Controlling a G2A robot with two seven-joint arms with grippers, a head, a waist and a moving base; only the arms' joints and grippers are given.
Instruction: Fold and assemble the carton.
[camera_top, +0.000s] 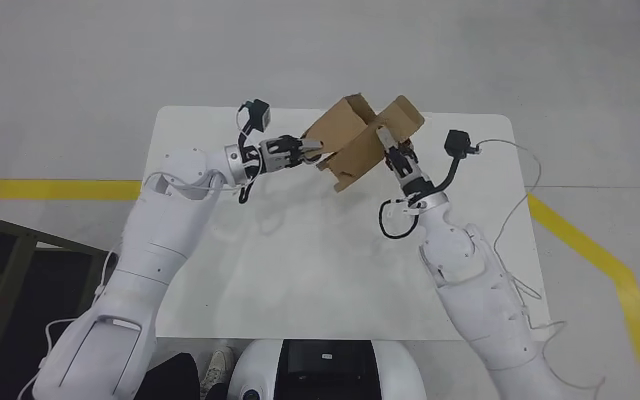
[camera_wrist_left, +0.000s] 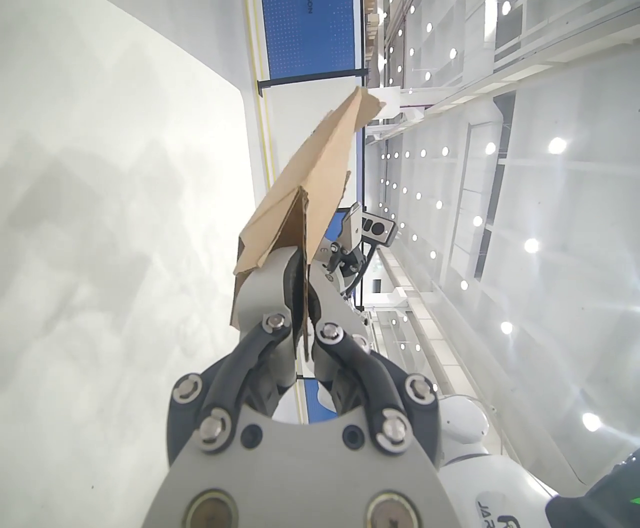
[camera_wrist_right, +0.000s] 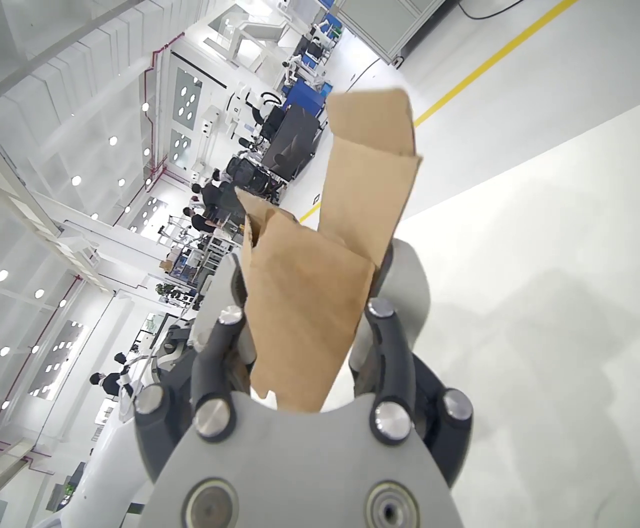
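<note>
Counter (camera_top: 300, 260): white, with the work carried out above its far edge, about midway between the two far corners.

Carton (camera_top: 355, 135): brown corrugated board, raised off the counter and held between the two arms. It is partly opened, with panels standing at angles and flaps loose; no end is closed. In the top view one flap projects toward the far right corner.

Left end effector (camera_top: 310, 148): closed tight on a single cardboard edge on the side of the carton toward the counter's left edge. The left wrist view shows the board pinched flat between the two fingers.

Right end effector (camera_top: 395, 150): at the opposite side of the carton. The right wrist view shows its fingers spread wide with a cardboard panel lying between them. Whether the pads bear on the board cannot be determined.

Assessment: the step in hand appears to be opening and squaring the body, an early stage. The next move likely calls for letting go on the right, then drawing that hand clear of the carton while the left keeps hold of the clamped edge.
</note>
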